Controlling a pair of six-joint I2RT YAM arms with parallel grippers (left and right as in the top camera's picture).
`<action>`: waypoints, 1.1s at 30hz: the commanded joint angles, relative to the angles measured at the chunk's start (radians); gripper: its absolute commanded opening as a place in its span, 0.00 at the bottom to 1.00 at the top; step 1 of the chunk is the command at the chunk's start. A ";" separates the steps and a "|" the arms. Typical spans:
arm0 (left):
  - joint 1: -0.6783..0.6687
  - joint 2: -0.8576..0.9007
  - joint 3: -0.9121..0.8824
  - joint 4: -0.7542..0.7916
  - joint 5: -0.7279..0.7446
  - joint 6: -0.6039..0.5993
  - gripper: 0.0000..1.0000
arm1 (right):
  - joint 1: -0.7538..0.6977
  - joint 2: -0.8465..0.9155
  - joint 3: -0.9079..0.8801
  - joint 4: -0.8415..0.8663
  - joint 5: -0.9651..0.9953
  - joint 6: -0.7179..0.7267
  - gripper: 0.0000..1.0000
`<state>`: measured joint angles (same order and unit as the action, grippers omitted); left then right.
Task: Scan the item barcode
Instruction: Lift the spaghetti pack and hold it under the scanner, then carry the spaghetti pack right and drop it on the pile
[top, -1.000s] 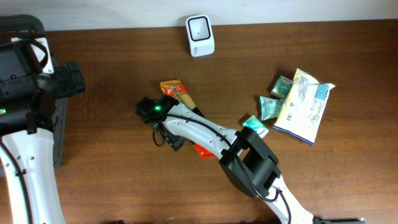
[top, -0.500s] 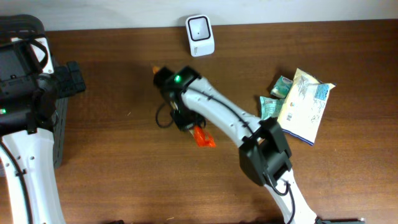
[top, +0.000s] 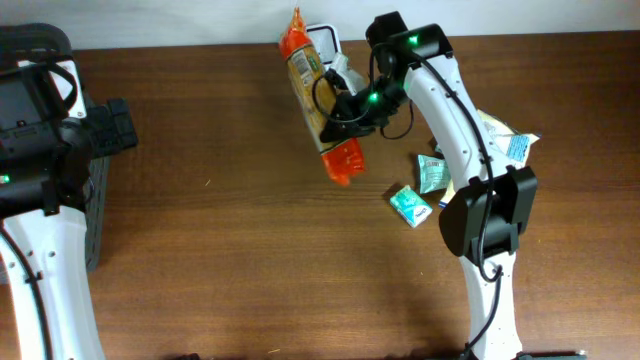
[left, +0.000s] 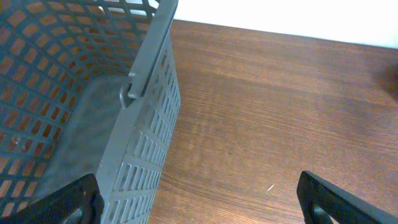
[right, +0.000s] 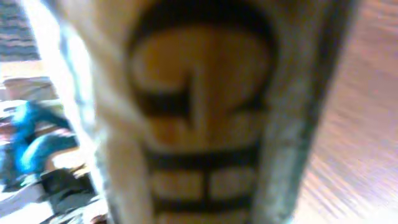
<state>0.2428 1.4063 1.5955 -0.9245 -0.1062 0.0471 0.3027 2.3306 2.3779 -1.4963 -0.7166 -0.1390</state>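
Right pincer (top: 338, 118) was closed on the orange snack bag (top: 318, 95), gripping it about mid-length and holding it lifted off the counter (top: 220, 260). Bag hung tilted, upper end toward the back wall, lower orange end toward the counter's middle. White scanner (top: 330, 45) sat just behind the pincer, partly hidden by the bag's upper end; cannot tell if bag and scanner touched. In the right wrist view the bag (right: 199, 112) filled the middle of the frame, blurred, yellow and dark print only, no barcode readable.

To the arm side of the right pincer, small green packets (top: 432, 172) lay near a larger white and yellow pouch (top: 500, 150), which the arm partly covered. One more green packet (top: 409, 204) lay apart from them, nearer the counter's front.

Left pincer (left: 199, 199) stood wide open, holding nothing, well away from the bag. Its dark fingertips (left: 74, 199) showed at the bottom corners of the left wrist view. Grey mesh basket (left: 143, 124) sat right below and beside it, at the counter's left edge.
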 joint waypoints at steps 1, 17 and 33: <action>0.002 -0.003 0.008 0.002 -0.007 -0.009 0.99 | 0.049 -0.049 0.147 0.029 0.453 0.051 0.04; 0.003 -0.003 0.008 0.002 -0.007 -0.009 0.99 | 0.201 0.312 0.134 0.688 1.779 0.196 0.04; 0.003 -0.003 0.008 0.002 -0.007 -0.009 0.99 | 0.194 -0.126 0.135 0.282 1.118 0.188 0.04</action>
<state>0.2428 1.4063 1.5955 -0.9245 -0.1059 0.0471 0.5007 2.4466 2.4729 -1.1645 0.5804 -0.0875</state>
